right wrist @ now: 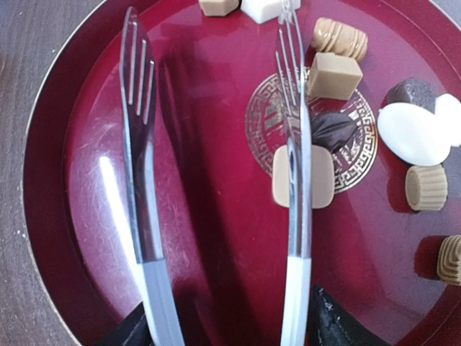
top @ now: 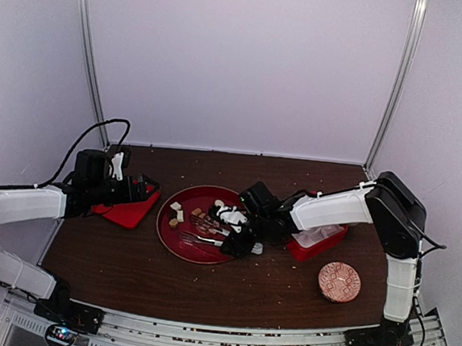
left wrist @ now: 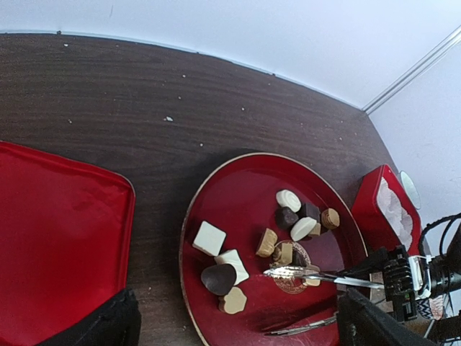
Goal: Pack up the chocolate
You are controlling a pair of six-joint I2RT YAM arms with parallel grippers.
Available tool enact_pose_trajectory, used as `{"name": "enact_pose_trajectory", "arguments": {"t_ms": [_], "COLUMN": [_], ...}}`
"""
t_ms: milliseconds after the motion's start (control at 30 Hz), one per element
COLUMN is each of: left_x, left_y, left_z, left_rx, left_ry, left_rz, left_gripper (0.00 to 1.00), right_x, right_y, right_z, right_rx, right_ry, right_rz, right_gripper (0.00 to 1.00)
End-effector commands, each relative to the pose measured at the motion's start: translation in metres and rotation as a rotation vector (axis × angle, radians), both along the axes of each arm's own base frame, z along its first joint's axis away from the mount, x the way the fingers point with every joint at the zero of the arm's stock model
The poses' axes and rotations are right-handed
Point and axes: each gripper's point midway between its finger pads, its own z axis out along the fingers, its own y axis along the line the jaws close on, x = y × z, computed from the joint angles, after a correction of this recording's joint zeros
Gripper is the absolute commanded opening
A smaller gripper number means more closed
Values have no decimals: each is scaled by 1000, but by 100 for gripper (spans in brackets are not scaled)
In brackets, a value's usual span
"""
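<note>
Several chocolates (left wrist: pixel 209 238) in white, tan and dark brown lie on a round red plate (left wrist: pixel 189 238), also seen in the top view (top: pixel 165 234). My right gripper (right wrist: pixel 227 328) is part open around the white handles of metal tongs (right wrist: pixel 137 144), whose arms are spread just above the plate. The tongs' right arm lies across a tan square chocolate (right wrist: pixel 320 180). In the top view the right gripper (top: pixel 245 239) is at the plate's right side. My left gripper (top: pixel 137 187) is open and empty beside a red lid (top: pixel 126 211), left of the plate.
A red box (top: pixel 318 239) lined with white paper cups stands right of the plate and shows in the left wrist view (left wrist: pixel 382 209). A small patterned dish (top: pixel 339 281) sits at the front right. Pale crumbs dot the dark wooden table (left wrist: pixel 144 94).
</note>
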Motion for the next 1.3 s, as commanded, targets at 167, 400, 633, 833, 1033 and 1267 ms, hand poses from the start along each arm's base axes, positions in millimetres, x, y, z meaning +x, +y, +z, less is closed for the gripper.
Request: {"name": "enact_pose_trajectory", "arguments": {"t_ms": [167, 400, 633, 833, 1033, 1267], "left_x": [9, 8, 8, 8, 8, 8], "left_y": [-7, -6, -4, -4, -4, -4], "left_z": [20, 19, 19, 18, 17, 17], "left_rx": [-31, -29, -28, -32, -30, -33], "left_ry": [-64, -63, -65, -61, -60, -62], "left_rz": [-11, -7, 1, 2, 3, 2], "left_gripper": [98, 98, 98, 98, 98, 98], "right_x": [-6, 1, 0, -3, -4, -2], "right_y": [-6, -8, -16, -23, -24, -19], "right_z": [-20, -16, -8, -15, -25, -10], "right_rx": [3, 12, 52, 58, 39, 47], "right_ry": [12, -6, -29, -31, -23, -50], "right_rz": [-48, -101, -186, -225, -228, -221], "right_gripper": [57, 55, 63, 65, 61, 60]}}
